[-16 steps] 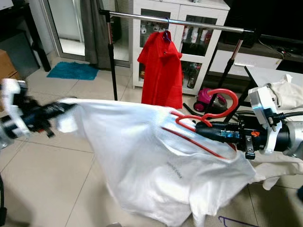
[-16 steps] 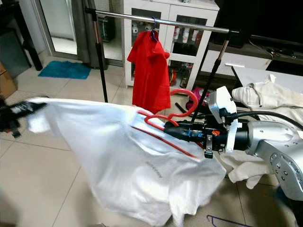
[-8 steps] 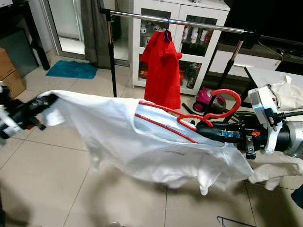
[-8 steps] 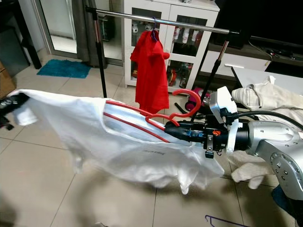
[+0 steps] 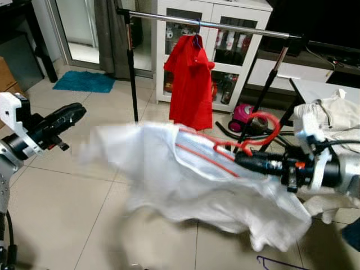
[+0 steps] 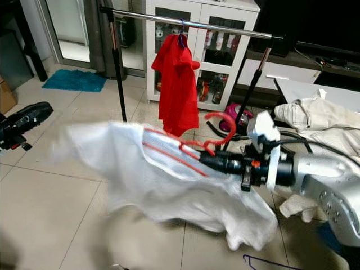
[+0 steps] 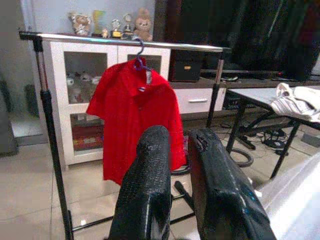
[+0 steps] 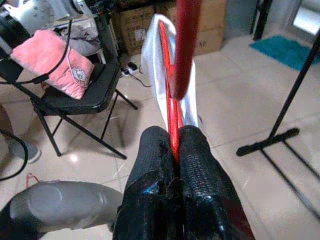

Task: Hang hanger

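The red plastic hanger (image 5: 247,143) sits clamped in my right pincer (image 5: 242,158), its two black fingers (image 8: 155,150) pressed tight on the thin red bar just under the hook. The hook curls up above the pincer, well below and in front of the long silver metal rail (image 5: 225,26) of the clothes rack. A white T-shirt (image 5: 191,180), blurred, drapes over the hanger and trails off toward my left side, its hem hanging free above the pale tiled floor (image 5: 62,208).

On the rail, a red polo shirt (image 5: 190,84) hangs from a purple hanger near the middle. To either side of it the rail is bare as far as the black uprights (image 5: 131,67). Behind the rail stands a white glass-door cabinet (image 5: 225,50) with small bottles inside; any labels are too small to read. Faint grey print on the T-shirt is blurred past reading.

My left pincer (image 5: 70,115) hovers well to the left of the rail's left upright, holding nothing; in the left wrist view its fingers (image 7: 145,190) stand a narrow gap apart. Below the rail's right end, beige clothes (image 5: 332,115) are heaped on a white worktop (image 5: 306,87), just behind my right arm. A teal mat (image 5: 84,83) lies on the floor left of the rack.
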{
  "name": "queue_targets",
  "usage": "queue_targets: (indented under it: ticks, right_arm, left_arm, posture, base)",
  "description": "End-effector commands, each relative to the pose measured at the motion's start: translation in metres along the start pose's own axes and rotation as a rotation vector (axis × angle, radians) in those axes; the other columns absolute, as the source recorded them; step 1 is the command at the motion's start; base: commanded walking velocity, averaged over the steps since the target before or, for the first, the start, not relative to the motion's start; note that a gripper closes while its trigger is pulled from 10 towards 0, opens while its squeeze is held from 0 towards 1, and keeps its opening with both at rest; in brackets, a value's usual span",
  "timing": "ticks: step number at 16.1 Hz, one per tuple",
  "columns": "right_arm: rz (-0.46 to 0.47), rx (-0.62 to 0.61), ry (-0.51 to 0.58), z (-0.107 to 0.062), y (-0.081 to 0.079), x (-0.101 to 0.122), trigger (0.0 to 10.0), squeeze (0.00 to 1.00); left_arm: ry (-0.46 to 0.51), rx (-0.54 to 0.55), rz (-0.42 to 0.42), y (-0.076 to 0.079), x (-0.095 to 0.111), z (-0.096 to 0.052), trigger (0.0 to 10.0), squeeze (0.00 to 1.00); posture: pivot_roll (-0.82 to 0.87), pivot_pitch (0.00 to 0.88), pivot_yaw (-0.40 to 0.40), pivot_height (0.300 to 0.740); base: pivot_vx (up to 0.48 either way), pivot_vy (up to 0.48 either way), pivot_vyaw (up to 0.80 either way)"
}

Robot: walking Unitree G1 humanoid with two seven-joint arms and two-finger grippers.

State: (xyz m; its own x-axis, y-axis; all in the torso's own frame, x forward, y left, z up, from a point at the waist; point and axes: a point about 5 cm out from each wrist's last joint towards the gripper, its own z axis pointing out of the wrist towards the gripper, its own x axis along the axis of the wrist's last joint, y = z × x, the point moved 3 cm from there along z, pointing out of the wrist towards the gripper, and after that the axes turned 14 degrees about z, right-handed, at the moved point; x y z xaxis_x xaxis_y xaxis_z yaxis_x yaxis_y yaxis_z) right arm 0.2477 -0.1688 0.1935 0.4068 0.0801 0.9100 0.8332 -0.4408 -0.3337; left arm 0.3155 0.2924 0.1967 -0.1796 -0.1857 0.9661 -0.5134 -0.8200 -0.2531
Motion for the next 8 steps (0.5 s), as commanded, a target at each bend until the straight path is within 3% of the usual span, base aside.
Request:
queue_targets:
  ticks: [1,2,3,4,6,7,8]
  right_arm:
    - [-0.019,-0.002,0.024,-0.003,-0.004,0.006,10.0,0.00]
    - [-0.014,0.003,0.032,-0.002,-0.005,0.005,10.0,0.00]
    - [-0.017,-0.008,0.036,-0.002,-0.004,0.005,10.0,0.00]
    - [-0.031,-0.047,0.056,0.000,-0.001,0.004,10.0,0.00]
    - [0.000,-0.123,0.060,0.011,0.003,-0.009,10.0,0.00]
    - [0.019,-0.205,0.081,0.018,0.011,-0.015,10.0,0.00]
    - [0.040,-0.302,0.104,0.023,0.021,-0.021,10.0,0.00]
  left_arm:
    - [-0.041,0.005,-0.006,0.001,-0.009,-0.002,10.0,0.00]
    - [-0.094,-0.009,-0.017,0.005,-0.021,-0.005,10.0,0.00]
    - [-0.118,-0.007,-0.006,0.006,-0.026,-0.006,10.0,0.60]
    - [-0.137,0.019,0.007,0.009,-0.030,-0.004,10.0,1.00]
    - [-0.163,0.064,-0.016,0.025,-0.033,0.009,10.0,1.00]
    - [-0.149,0.061,-0.015,0.039,-0.030,0.018,10.0,0.41]
    - [-0.126,0.054,-0.017,0.051,-0.026,0.025,10.0,0.00]
  posture:
    - [-0.04,0.000,-0.045,0.740]
    - [-0.04,0.000,-0.044,0.740]
    - [-0.04,0.000,-0.044,0.740]
    - [-0.04,0.000,-0.045,0.740]
    - [-0.04,0.000,-0.048,0.740]
    - [-0.04,0.000,-0.045,0.740]
    - [-0.04,0.000,-0.044,0.740]
  base:
    - [0.000,0.000,0.00]
    - [0.000,0.000,0.00]
    - [0.000,0.000,0.00]
    - [0.000,0.000,0.00]
    - [0.000,0.000,0.00]
    - [0.000,0.000,0.00]
    - [0.000,0.000,0.00]
